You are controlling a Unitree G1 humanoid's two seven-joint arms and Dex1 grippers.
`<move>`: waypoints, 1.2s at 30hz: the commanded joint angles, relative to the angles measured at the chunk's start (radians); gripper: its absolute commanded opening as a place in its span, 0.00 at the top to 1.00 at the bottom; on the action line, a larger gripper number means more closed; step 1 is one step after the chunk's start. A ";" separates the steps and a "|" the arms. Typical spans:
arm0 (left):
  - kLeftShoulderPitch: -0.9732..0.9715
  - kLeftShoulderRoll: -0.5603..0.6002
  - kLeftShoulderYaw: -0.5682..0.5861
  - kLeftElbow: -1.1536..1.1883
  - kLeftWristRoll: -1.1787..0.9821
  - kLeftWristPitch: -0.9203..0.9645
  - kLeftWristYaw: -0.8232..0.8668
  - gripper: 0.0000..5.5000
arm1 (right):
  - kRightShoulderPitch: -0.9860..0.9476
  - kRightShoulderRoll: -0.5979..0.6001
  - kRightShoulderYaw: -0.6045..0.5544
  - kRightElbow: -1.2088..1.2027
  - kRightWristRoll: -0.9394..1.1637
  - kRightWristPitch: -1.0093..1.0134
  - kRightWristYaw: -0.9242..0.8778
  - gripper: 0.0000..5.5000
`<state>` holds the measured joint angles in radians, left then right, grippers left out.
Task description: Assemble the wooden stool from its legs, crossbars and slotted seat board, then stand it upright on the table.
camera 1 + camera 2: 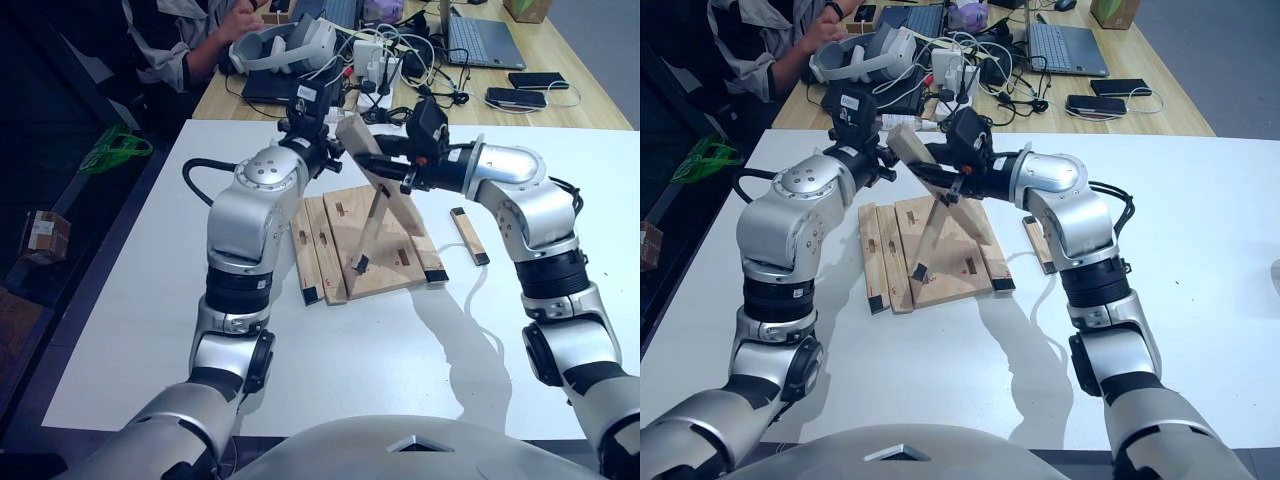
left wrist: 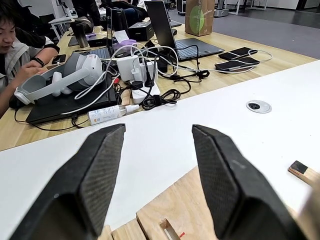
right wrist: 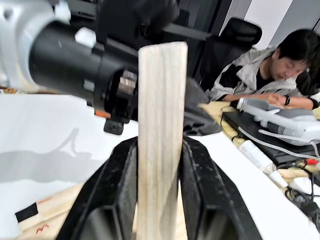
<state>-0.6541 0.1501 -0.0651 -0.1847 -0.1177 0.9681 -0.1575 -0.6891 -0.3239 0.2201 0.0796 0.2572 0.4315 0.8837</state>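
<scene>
The slotted seat board lies flat in the middle of the white table. Two legs lie side by side along its left edge, and a further black-tipped piece lies to its right. My right gripper is shut on a wooden leg, holding it tilted above the board. A thin crossbar slants from that leg down, its lower end in the air above the board. Beside the leg's upper end my left gripper stands open, with nothing between its fingers.
Behind the table stands a wooden desk with laptops, a white headset, a tangle of cables and phones; a person sits at it. A round cable port is set in the table's far side. The front half of the table offers free room.
</scene>
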 commanded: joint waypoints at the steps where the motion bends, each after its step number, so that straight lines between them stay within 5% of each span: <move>1: -0.026 -0.029 -0.018 -0.022 -0.012 -0.007 -0.007 0.55 | -0.005 0.027 0.063 0.031 -0.022 -0.007 0.030 0.82; 22: -0.116 -0.066 0.003 0.028 -0.015 -0.078 -0.018 0.55 | -0.235 0.022 0.110 0.275 -0.197 -0.224 0.101 0.82; 36: -0.122 -0.059 0.127 0.045 -0.011 -0.137 0.069 0.55 | -0.053 -0.003 -0.158 0.082 -0.046 0.015 -0.074 0.82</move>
<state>-0.7886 0.0674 -0.0101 -0.1557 -0.1501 0.8347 -0.1424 -0.7822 -0.2522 0.1455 0.2222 0.1916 0.3919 0.8582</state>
